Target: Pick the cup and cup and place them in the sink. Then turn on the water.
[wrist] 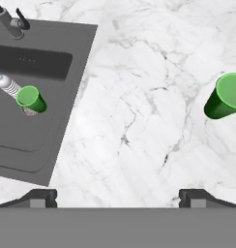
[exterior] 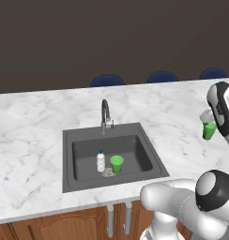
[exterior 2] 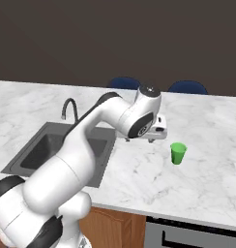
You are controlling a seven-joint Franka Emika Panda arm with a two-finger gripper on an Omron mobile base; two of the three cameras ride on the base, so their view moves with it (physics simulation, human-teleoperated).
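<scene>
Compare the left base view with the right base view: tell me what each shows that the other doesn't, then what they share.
Left base view alone: the inside of the sink, with a green cup standing upright beside a white bottle, near the drain.

Right base view alone: the counter cup fully in the clear on the marble, right of the sink, and the grey appliance front below the counter's right end.

Both: the counter, the sink, the tap, the counter cup, the arm and the blue chair backs behind.
</scene>
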